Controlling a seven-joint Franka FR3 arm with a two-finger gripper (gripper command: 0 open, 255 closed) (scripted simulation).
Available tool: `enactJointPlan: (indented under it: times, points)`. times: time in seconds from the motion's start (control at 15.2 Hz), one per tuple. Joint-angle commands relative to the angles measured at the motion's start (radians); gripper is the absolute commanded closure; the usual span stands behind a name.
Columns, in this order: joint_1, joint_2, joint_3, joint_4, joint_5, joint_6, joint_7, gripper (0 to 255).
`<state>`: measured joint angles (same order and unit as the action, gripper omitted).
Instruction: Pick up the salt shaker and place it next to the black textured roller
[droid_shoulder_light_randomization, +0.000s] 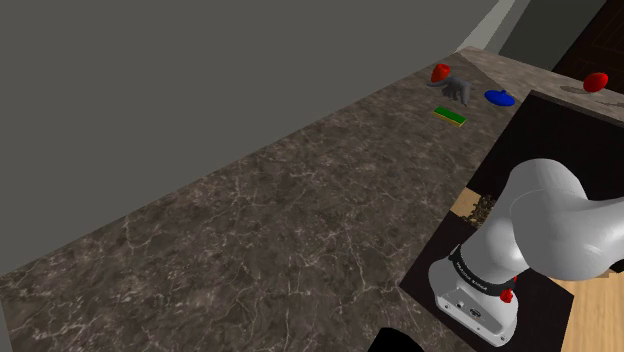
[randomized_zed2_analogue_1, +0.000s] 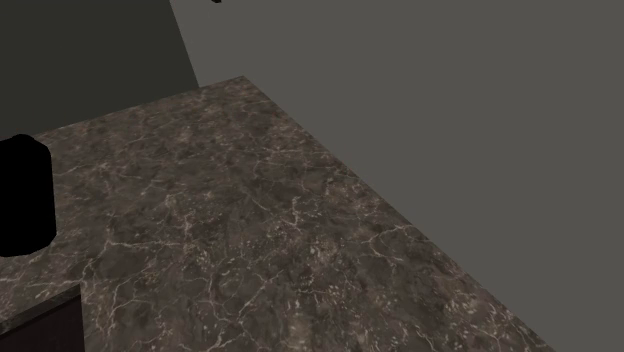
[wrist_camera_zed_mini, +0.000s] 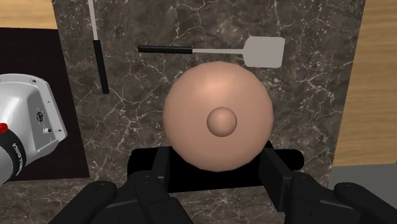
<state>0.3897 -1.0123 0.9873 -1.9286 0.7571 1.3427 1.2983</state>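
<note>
One salt shaker (wrist_camera_zed_mini: 219, 118) clasped in claw (wrist_camera_zed_mini: 216, 168)

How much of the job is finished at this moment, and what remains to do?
Done, it seems: the grasp. In the wrist view the tool clasps the rounded peach salt shaker between its fingers. In hand: the carry, with the shaker right by the black roller that lies on the dark veined counter. Left: set it down beside the roller and open the fingers. Whether it touches the counter, I cannot tell.
</note>
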Motion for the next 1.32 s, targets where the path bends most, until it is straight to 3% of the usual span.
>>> enactJointPlan:
  times: [0.0, 1.25]
  points:
    - [0.007, -0.013, 0.010, -0.028, 0.011, 0.019, -0.004, 255]
    - [0.057, -0.108, 0.132, -0.253, 0.130, 0.186, -0.040, 255]
